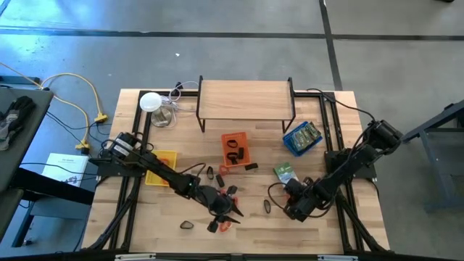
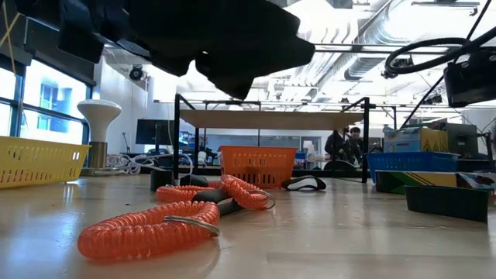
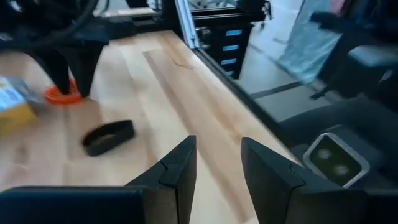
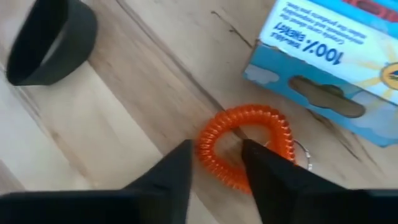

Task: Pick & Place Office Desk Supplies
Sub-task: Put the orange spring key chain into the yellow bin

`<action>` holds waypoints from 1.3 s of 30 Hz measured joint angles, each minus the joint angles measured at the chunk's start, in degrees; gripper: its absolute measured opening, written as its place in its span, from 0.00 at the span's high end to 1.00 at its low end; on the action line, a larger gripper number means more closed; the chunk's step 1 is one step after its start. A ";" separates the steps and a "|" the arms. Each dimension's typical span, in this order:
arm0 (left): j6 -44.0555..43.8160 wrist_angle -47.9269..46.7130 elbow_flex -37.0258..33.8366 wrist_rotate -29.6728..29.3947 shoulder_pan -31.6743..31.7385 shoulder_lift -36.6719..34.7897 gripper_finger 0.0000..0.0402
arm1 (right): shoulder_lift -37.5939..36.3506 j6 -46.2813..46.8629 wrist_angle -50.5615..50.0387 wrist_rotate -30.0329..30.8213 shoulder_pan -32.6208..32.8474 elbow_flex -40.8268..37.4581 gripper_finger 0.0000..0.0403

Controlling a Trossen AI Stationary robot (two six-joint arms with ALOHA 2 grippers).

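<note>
From above, the right tool [image 1: 296,210] sat low over the counter [image 1: 341,232]; the left tool [image 1: 229,214] waited mid-counter, half-parted, empty. Its wrist view showed fingers straddling the orange coil [image 4: 245,146], not yet clenched; closing seemed next.

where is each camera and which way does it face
high: above the table, straight down; both arms, left end effector, right end effector.
low: at tabletop height, level across to the room; an arm's dark underside overhead, orange coil close.
left wrist: on the left arm, past its fingers along the table edge.
right wrist: on the right arm, down past its fingers onto an orange coil.
shared: high and low both show the orange tray.
</note>
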 joint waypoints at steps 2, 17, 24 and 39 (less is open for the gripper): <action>3.28 -0.01 0.00 -3.40 -0.85 0.00 0.70 | 0.00 0.00 -0.80 -0.06 -0.02 -0.04 0.79; 9.49 0.19 -0.01 -12.05 -4.30 0.00 0.70 | -1.46 -15.90 12.41 3.08 3.05 9.02 0.99; 15.15 4.06 -0.05 -11.68 -4.81 0.16 0.70 | -0.90 -36.98 38.48 2.11 0.53 9.67 0.99; 10.81 11.90 -0.03 -7.53 -3.92 0.24 0.70 | 3.29 -46.58 51.59 -9.65 -5.85 9.69 0.99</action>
